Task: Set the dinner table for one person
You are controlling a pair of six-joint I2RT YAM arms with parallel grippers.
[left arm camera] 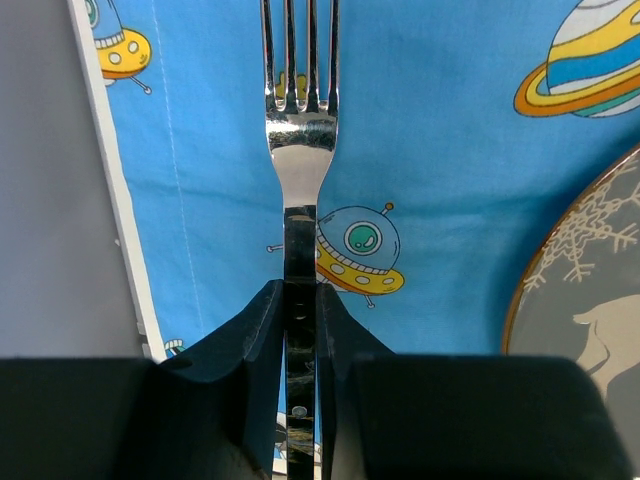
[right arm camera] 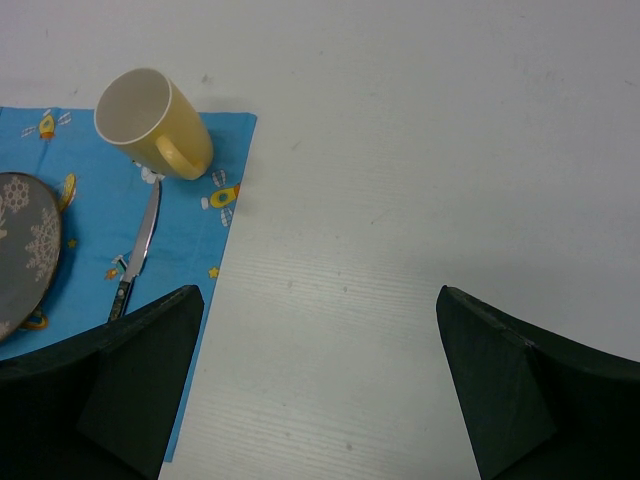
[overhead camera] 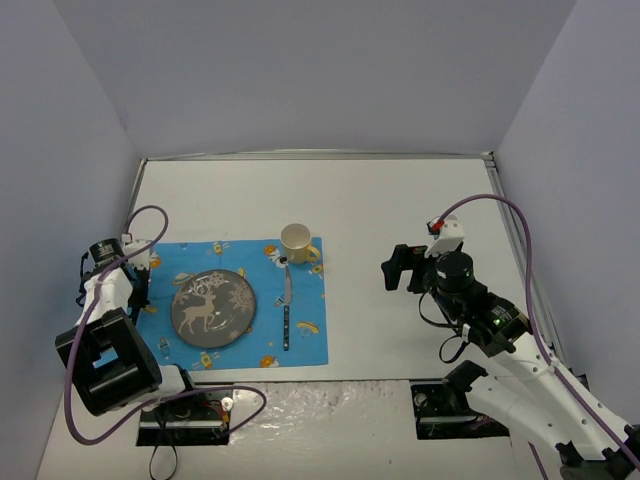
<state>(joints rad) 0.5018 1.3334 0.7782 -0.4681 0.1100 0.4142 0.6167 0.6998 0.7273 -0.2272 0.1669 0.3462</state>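
The tabletop (overhead camera: pixel 400 200), the dinner table of the task, fills the floor of the walled cell ahead of both arm bases. The setting is gathered on its near left part. A blue cartoon-print placemat (overhead camera: pixel 305 350) is laid there to mark the one place. A grey plate (overhead camera: pixel 213 308) with a reindeer pattern is set on the mat's left half. A knife (overhead camera: pixel 286 310) is laid just right of the plate, parallel to the mat's side. A yellow mug (overhead camera: pixel 296 243) is stood upright at the far right corner of the mat, beyond the knife's tip.

A fork (left arm camera: pixel 298 150) is gripped by its handle in the left pincer (left arm camera: pixel 300 300), whose fingers are closed narrowly on it. The tines are pointed away, and the fork is lined up over the bare strip between the mat's left edge and the plate rim. That is judged to be its proper place, opposite the knife. Whether the fork is already resting on the cloth cannot be told.

The right pincer (right arm camera: pixel 320 380) is held wide and empty above bare tabletop, well apart from the setting, so that the left arm's work is not crowded.
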